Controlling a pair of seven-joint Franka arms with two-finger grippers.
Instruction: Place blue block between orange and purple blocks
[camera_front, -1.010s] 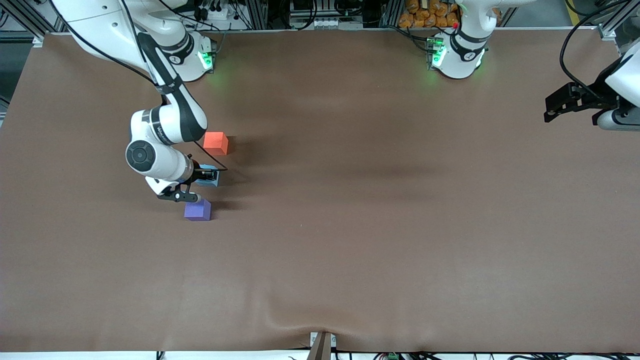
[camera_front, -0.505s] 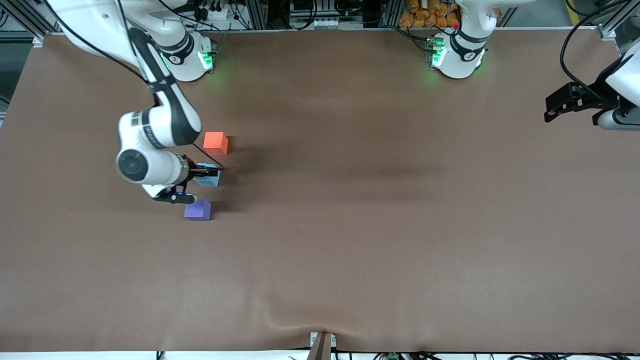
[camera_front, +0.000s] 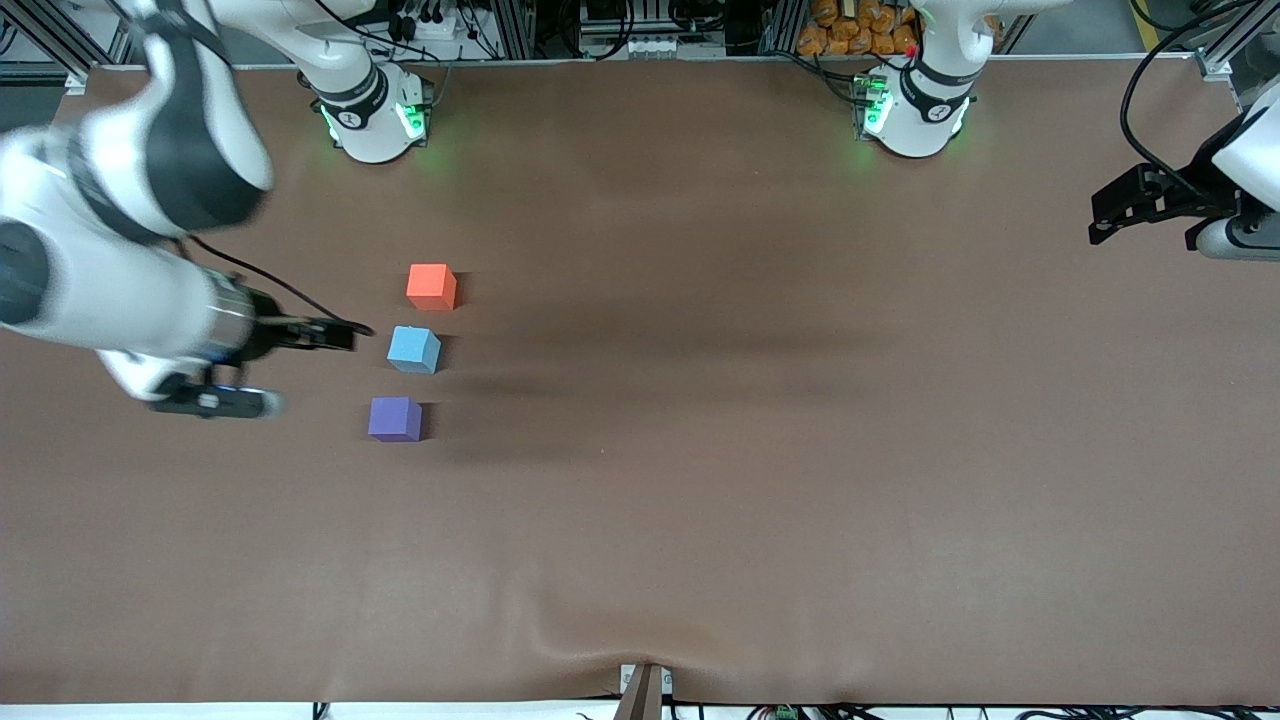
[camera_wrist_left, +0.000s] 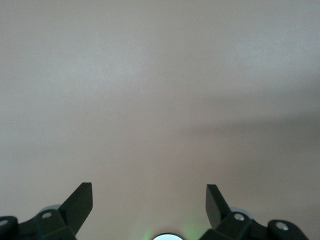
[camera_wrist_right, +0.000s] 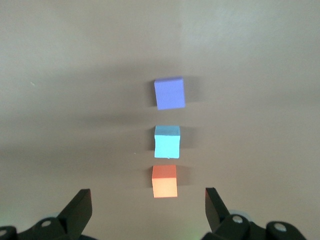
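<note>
Three small cubes stand in a line on the brown table. The orange block (camera_front: 431, 286) is farthest from the front camera, the blue block (camera_front: 414, 349) sits in the middle, and the purple block (camera_front: 395, 418) is nearest. The right wrist view shows the same row: purple block (camera_wrist_right: 170, 93), blue block (camera_wrist_right: 167, 141), orange block (camera_wrist_right: 164, 181). My right gripper (camera_front: 300, 368) is up in the air beside the row, toward the right arm's end of the table, open and empty (camera_wrist_right: 148, 205). My left gripper (camera_front: 1143, 238) waits at the left arm's end, open over bare table (camera_wrist_left: 149, 200).
The brown table cover (camera_front: 760, 450) stretches wide around the cubes. Both arm bases (camera_front: 370, 110) (camera_front: 915, 105) stand along the edge farthest from the front camera. A small bracket (camera_front: 645, 690) sits at the nearest edge.
My right gripper has opened, let go of the blue block, and lifted away toward the right arm's end of the table. The blue block stays between the orange and purple ones.
</note>
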